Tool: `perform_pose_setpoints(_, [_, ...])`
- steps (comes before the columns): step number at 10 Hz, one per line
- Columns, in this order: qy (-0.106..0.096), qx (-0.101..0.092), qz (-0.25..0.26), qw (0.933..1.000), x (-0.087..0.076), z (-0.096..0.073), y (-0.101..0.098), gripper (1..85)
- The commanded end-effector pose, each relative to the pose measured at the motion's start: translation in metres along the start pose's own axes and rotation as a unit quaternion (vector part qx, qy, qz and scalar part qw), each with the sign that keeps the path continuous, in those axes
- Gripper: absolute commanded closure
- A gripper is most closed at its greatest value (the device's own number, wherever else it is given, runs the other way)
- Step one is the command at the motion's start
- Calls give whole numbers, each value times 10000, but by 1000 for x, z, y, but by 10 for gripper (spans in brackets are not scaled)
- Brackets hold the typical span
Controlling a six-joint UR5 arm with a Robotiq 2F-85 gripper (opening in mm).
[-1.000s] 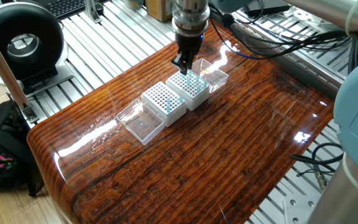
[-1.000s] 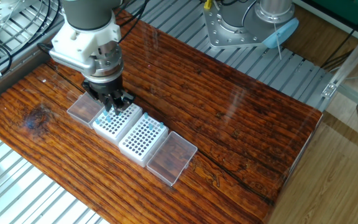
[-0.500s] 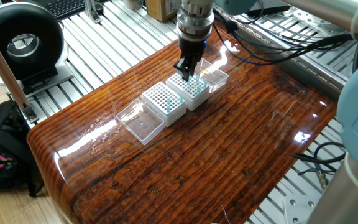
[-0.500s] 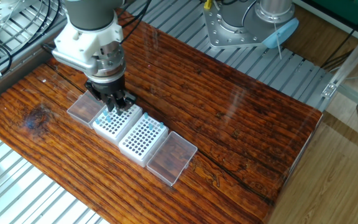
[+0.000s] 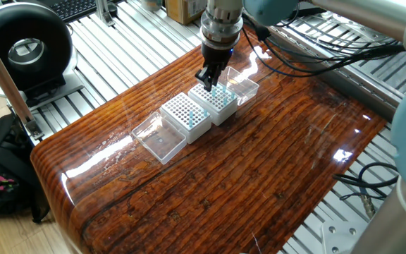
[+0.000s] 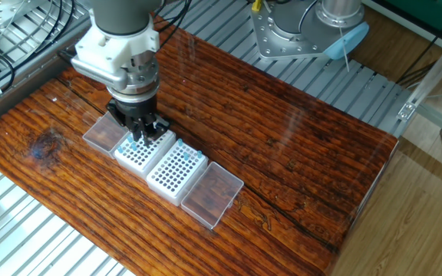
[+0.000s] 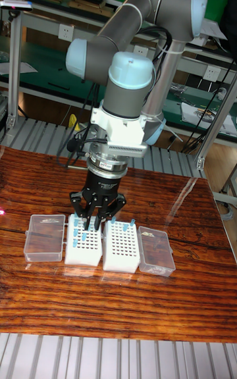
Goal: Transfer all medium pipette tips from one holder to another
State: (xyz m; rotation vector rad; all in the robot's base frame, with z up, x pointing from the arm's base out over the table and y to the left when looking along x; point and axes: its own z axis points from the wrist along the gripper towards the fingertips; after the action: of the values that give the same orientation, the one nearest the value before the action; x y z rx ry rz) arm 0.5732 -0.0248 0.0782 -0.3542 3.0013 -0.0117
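Observation:
Two white grid holders stand side by side on the wooden table: one holder (image 5: 214, 102) (image 6: 142, 149) (image 7: 83, 241) lies under my gripper, the other holder (image 5: 186, 115) (image 6: 176, 170) (image 7: 121, 245) beside it. Light-blue medium pipette tips (image 7: 79, 233) stand in the first holder, and a short row of tips (image 6: 190, 154) lines one edge of the second. My gripper (image 5: 208, 76) (image 6: 138, 132) (image 7: 97, 219) hangs just above the first holder's tips. Its fingers are a little apart and I see nothing between them.
A clear plastic lid (image 5: 159, 139) (image 6: 212, 194) (image 7: 155, 250) lies at the outer side of one holder, and another clear lid (image 5: 241, 85) (image 6: 104, 134) (image 7: 45, 237) beside the other. Aluminium rails surround the table (image 5: 245, 183). Cables (image 5: 309, 49) hang behind the arm.
The arm has shifted slightly sideways over the same holder, and the gripper stays low above the tips. The holders and lids have not moved.

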Motion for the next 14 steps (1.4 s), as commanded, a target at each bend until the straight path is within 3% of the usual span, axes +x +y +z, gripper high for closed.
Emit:
perform_pose_setpoints(1, [-25, 11, 24, 10000, 3, 0, 8, 580])
perform_pose_setpoints(8, [47, 80, -47, 9999, 8, 7, 4, 620])
perform_pose_setpoints(10, [112, -77, -61, 9999, 12, 7, 8, 620])
perform_pose_setpoints(14, [157, -119, -65, 9998, 14, 1, 9, 620])
